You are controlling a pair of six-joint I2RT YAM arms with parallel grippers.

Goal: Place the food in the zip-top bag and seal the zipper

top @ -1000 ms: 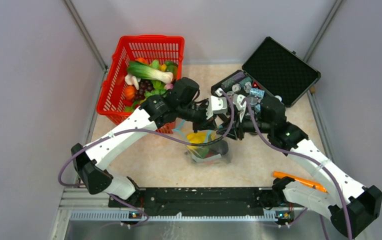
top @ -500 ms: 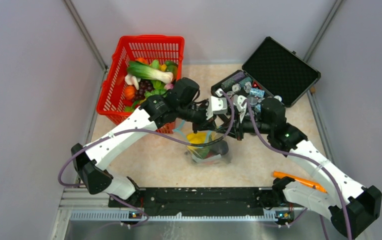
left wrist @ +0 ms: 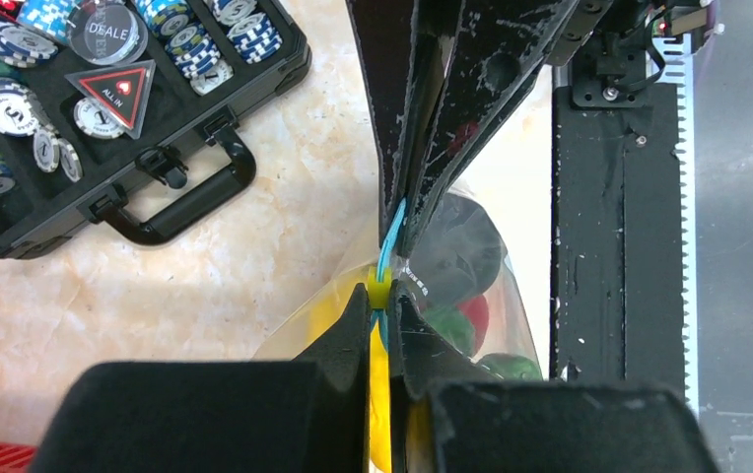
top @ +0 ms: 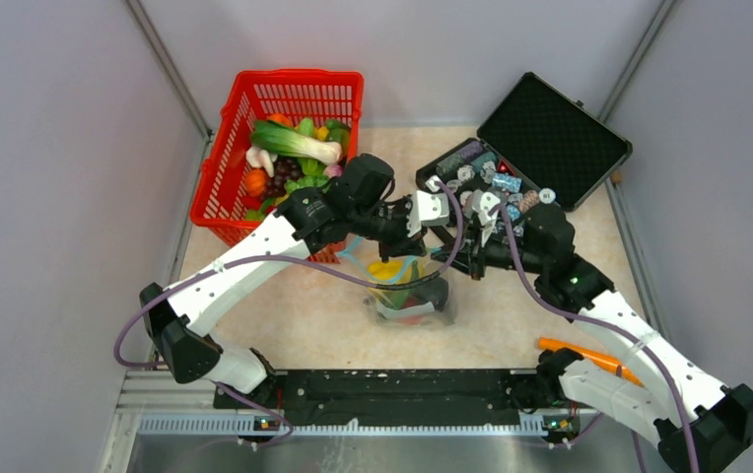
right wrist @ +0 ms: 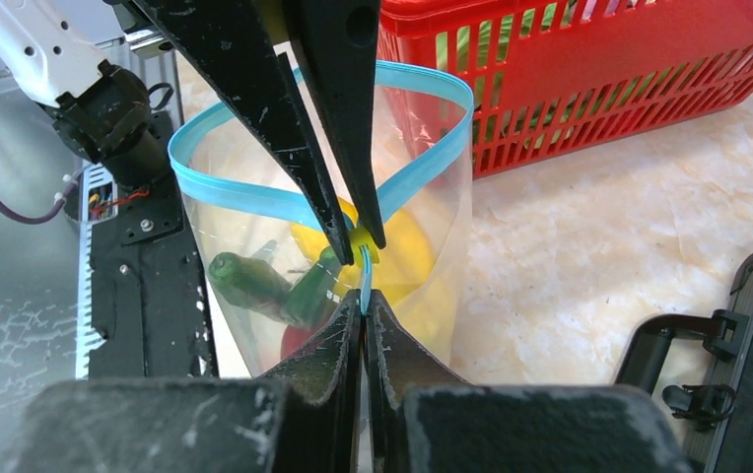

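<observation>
Now your right gripper (right wrist: pixel 363 301) is close beside the left gripper (left wrist: pixel 380 296), both clenched on the zipper (right wrist: pixel 244 194). The zip-top bag (top: pixel 412 301), food (right wrist: pixel 244 281) inside, is sitting below them. The mouth is still looping open beyond the left gripper, so sealing is only starting.

Your left arm (top: pixel 244 261) and right arm (top: pixel 639 330) wear white shells dotted with small dark screws (top: pixel 217 286), with black joints (top: pixel 308 212) and black base blocks (top: pixel 190 355) at seven and five o'clock. A purple cable (top: pixel 128 320) loops along each. The black fingers (left wrist: pixel 491 79) taper to wedges, scuffed with pale specks.
</observation>
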